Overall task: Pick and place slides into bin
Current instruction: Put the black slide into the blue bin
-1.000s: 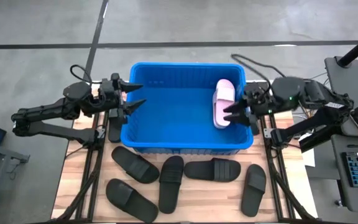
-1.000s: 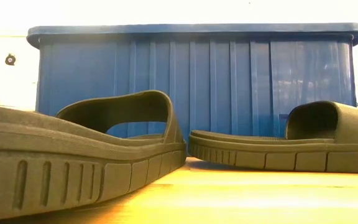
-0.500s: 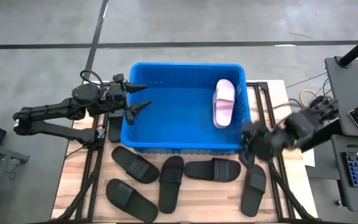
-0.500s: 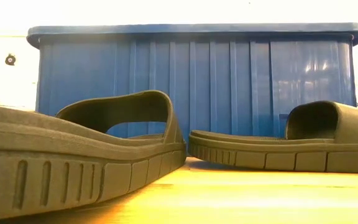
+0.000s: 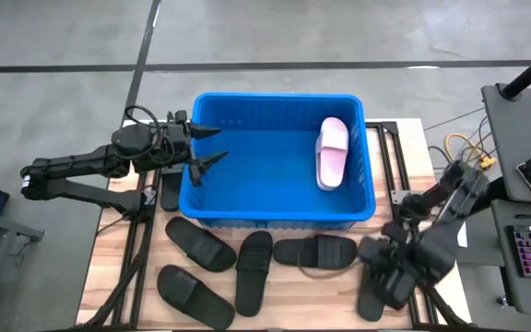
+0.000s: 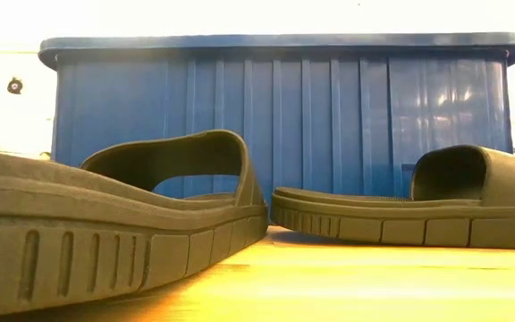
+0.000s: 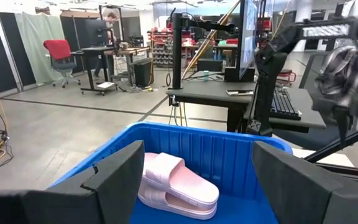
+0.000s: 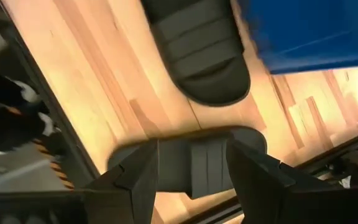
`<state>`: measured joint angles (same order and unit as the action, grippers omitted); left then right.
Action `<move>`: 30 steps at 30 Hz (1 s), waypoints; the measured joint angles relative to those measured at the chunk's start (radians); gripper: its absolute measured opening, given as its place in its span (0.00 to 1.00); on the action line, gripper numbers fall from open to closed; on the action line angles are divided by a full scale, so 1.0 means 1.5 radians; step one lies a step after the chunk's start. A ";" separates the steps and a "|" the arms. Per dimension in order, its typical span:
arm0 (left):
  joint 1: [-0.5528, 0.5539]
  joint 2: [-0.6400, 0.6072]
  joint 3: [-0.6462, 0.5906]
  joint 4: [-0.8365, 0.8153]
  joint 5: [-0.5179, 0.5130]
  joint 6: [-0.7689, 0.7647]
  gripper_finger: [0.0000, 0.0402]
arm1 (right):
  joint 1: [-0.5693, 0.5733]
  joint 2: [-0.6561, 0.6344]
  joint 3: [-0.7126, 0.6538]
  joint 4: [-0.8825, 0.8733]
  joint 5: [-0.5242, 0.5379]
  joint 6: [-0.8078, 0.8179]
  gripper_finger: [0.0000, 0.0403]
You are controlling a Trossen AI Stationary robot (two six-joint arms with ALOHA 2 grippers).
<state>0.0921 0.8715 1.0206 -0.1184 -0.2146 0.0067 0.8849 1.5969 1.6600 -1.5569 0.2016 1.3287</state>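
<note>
The step in hand looks like the approach to the next pickup: the right gripper [image 5: 390, 277] hangs over the rightmost black slide [image 5: 376, 281], which lies on the tabletop [image 5: 325, 295] in front of the blue bin's [image 5: 275, 214] right front corner. In the right wrist view its two fingers [image 8: 138, 177] stand apart with that slide's wide strap [image 8: 194, 165] showing between them, and nothing is held. Whether the fingers touch the slide cannot be told.

The next move probably calls for lowering the gripper so the fingers straddle the strap or the sole's edge, closing, then lifting clear of the bin's thick rim before carrying the slide over the tub.

The left gripper [image 5: 203, 148] waits over the bin's left rim, its fingers wide apart and holding nothing.

Two pale pink slides [image 5: 332, 152] already lie stacked inside the bin near its right wall, sole down. Five matte black slides remain on the tabletop in front of the bin: one angled at the left front [image 5: 199, 244], one nearer the table's edge [image 5: 194, 297], one upright in the middle [image 5: 253, 269], one lying crosswise [image 5: 316, 252], and the rightmost under the gripper. Each has an open toe and a single wide strap; the low view shows ribbed sole sides. The rubber will likely give a little under the fingers.
</note>
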 joint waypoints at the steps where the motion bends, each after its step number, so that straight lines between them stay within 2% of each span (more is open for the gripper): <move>1: 0.000 0.001 0.000 0.002 0.000 0.000 0.70 | 0.010 0.014 0.000 -0.002 0.000 0.000 0.44; 9: 0.000 -0.002 0.000 0.002 0.001 0.000 0.70 | 0.068 0.102 -0.009 -0.010 -0.017 0.074 0.44; 19: 0.000 -0.001 0.000 0.002 0.001 0.000 0.70 | 0.111 0.197 -0.020 -0.010 -0.013 0.057 0.44; 30: 0.000 -0.001 0.000 0.002 0.001 0.000 0.70 | 0.113 0.292 -0.037 -0.009 -0.012 0.037 0.44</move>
<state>0.0921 0.8700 1.0203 -0.1154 -0.2131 0.0067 1.0538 2.0352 1.6047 -1.5711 0.1833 1.3835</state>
